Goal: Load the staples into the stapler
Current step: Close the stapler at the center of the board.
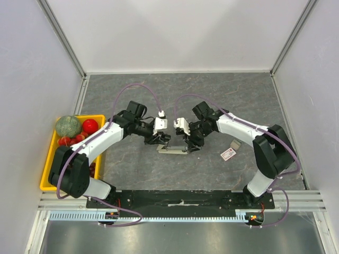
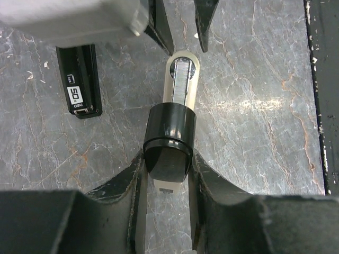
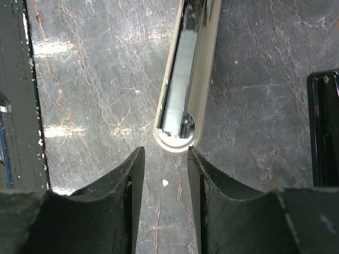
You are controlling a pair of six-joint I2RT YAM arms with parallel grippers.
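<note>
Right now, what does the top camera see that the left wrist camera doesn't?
Only the top camera: the yellow bin of fruit and the staples box. Only the left wrist: the "50" label on a black part, and the left fingers squeezing the stapler by its black end. Both: the cream stapler lying on the table.

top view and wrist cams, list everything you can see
stapler: 1, cream with black rear, table centre, metal channel showing
black part: 1, black, "50" label, lying beside stapler
staples: 1 box, white and pink, right of stapler
grey piece: 1, grey, by the box
bin: 1, yellow, left edge
green fruit: 1, in bin
red fruit: several, in bin
table: 1, grey marbled
left hand: 1, black, gripping stapler's rear
right hand: 1, black, open at stapler's front
</note>
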